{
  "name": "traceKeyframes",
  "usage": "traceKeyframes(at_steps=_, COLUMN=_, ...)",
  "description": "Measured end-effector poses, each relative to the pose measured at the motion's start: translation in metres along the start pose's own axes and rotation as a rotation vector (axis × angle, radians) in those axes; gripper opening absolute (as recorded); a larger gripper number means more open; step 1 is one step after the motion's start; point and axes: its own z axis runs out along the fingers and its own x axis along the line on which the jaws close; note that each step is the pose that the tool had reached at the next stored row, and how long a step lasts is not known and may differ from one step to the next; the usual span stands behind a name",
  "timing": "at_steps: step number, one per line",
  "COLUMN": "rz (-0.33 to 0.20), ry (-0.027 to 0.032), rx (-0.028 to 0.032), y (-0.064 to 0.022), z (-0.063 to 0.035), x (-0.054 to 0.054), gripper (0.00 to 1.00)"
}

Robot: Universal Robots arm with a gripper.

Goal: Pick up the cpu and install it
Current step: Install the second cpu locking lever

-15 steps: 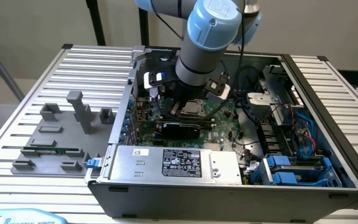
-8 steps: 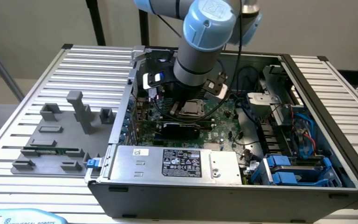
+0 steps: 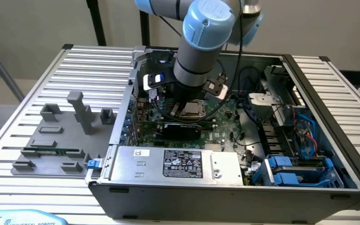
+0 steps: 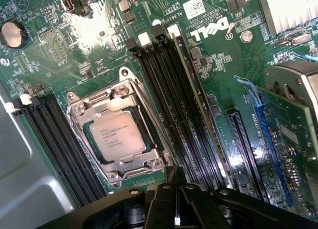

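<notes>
Hand [image 4: 176, 199] poised above the motherboard [image 4: 208, 80]; it is pressed together, with nothing held. The cpu [image 4: 118, 136] lies seated in its socket frame [image 4: 79, 107]: judged light, stiff, fragile, best held by its edges. Its underside is hidden.

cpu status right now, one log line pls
cpu: seated in socket on motherboard | tool: above board, beside socket, holds nothing | arm: inside open case
</notes>
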Motion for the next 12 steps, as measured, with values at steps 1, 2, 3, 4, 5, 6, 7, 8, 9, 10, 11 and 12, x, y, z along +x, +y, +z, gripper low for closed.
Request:
traceKeyframes(at_steps=1, rz=0.000, ry=-0.0014, rx=-0.0007, y=-0.0001, z=-0.0004, x=0.000, gripper=0.11)
traceKeyframes(at_steps=2, rz=0.000, ry=-0.0030, rx=-0.0013, y=-0.0004, z=-0.0016, x=0.000, gripper=0.11)
traceKeyframes(at_steps=3, rz=0.001, ry=-0.0041, rx=-0.0017, y=-0.0008, z=-0.0034, x=0.001, gripper=0.11)
traceKeyframes(at_steps=4, rz=0.001, ry=-0.0053, rx=-0.0021, y=-0.0012, z=-0.0055, x=0.001, gripper=0.11)
traceKeyframes(at_steps=5, rz=0.001, ry=-0.0068, rx=-0.0025, y=-0.0016, z=-0.0074, x=0.002, gripper=0.11)
traceKeyframes(at_steps=6, rz=0.001, ry=-0.0082, rx=-0.0030, y=-0.0017, z=-0.0084, x=0.002, gripper=0.11)
traceKeyframes(at_steps=7, rz=0.001, ry=-0.0095, rx=-0.0033, y=-0.0016, z=-0.0089, x=0.002, gripper=0.11)
traceKeyframes(at_steps=8, rz=0.002, ry=-0.0108, rx=-0.0039, y=-0.0013, z=-0.0091, x=0.002, gripper=0.11)
traceKeyframes(at_steps=9, rz=0.002, ry=-0.0123, rx=-0.0043, y=-0.0008, z=-0.0094, x=0.002, gripper=0.11)
traceKeyframes(at_steps=10, rz=0.002, ry=-0.0140, rx=-0.0044, y=-0.0001, z=-0.0099, x=0.003, gripper=0.11)
traceKeyframes(at_steps=11, rz=0.003, ry=-0.0160, rx=-0.0042, y=0.0007, z=-0.0106, x=0.003, gripper=0.11)
traceKeyframes(at_steps=12, rz=0.003, ry=-0.0177, rx=-0.0038, y=0.0015, z=-0.0114, x=0.004, gripper=0.11)
